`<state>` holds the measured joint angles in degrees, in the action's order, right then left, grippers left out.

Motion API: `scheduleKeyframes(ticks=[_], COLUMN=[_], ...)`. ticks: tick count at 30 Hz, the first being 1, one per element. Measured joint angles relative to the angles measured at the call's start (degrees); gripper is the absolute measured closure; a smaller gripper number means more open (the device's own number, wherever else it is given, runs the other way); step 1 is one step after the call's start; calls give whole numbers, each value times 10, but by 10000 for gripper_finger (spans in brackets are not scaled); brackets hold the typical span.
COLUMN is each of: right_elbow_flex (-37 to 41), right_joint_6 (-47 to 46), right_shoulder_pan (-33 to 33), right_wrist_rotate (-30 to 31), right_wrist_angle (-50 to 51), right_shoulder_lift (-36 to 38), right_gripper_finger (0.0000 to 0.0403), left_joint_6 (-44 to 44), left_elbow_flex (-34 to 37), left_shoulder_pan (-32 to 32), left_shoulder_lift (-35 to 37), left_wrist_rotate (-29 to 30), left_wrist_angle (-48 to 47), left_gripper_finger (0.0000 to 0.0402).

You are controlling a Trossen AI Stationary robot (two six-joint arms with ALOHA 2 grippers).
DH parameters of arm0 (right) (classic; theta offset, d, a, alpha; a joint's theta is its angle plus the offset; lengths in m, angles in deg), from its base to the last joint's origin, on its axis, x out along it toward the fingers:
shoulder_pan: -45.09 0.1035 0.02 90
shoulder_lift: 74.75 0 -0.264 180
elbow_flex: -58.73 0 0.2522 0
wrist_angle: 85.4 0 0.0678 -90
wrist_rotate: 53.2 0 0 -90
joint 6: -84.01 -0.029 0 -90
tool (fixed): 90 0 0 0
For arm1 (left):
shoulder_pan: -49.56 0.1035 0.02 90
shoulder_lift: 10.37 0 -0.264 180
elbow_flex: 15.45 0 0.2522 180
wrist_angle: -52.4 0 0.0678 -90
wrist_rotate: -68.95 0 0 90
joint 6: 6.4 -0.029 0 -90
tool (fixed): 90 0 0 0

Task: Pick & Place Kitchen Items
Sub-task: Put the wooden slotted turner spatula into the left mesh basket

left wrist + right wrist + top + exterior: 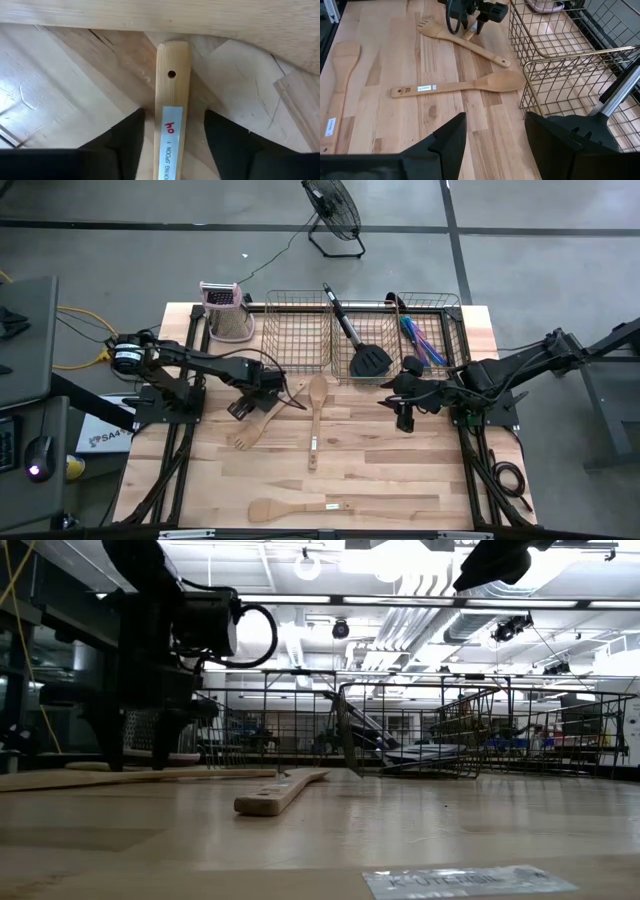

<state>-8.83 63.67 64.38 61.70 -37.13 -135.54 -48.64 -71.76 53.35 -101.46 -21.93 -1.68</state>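
Now, left gripper (243,406): down at the table top, its two dark fingers (125,137) parted and standing either side of a handle, not yet closed on it.
Thing between the fingers: a light wooden cooking spoon (262,423) with a white label and a small hanging hole at the handle end (171,74); it lies flat on the pale wooden table (400,480), head hidden under the gripper.
Where to hold: the straight handle just behind the hole, where the fingers already bracket it; it looks narrow enough to fit the gap.
Handling, as a judgement: light, stiff, dry wood, unlikely to slip or bend; held so near one end, the long head may sag or swing.
Just beyond the gripper: a plain light wooden spoon (316,418), close beside a forked one.
Farther out: a flat wooden spatula (300,508) near the table's front edge.
Behind the gripper: gold wire mesh baskets (295,330), one holding a black spatula (358,342), another slim blue-purple cutlery (422,342); a metal box grater with pink top (226,310) stands at the side.
Right gripper (404,416): hovering well apart, fingers open and empty, in front of the baskets.
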Motion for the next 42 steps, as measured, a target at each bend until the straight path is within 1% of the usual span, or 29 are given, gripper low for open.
scheduleKeyframes(ticks=[9,11,17,29,42], right_elbow_flex=[0,0,0,0,0], right_joint_6=[0,-4,-9,-11,-11], right_shoulder_pan=[16,20,30,33,33], right_wrist_rotate=[0,1,2,2,2], right_wrist_angle=[0,0,0,0,0], right_shoulder_lift=[0,0,0,0,0], right_gripper_finger=[208,208,208,208,208], left_joint_6=[0,0,4,20,20], left_elbow_flex=[1,1,0,-52,-58], left_shoulder_pan=[0,0,0,-1,-2], left_shoulder_lift=[-4,-4,-4,0,1], left_wrist_rotate=[0,1,2,6,1], left_wrist_angle=[3,4,2,-43,-64], left_gripper_finger=[312,328,328,328,328])
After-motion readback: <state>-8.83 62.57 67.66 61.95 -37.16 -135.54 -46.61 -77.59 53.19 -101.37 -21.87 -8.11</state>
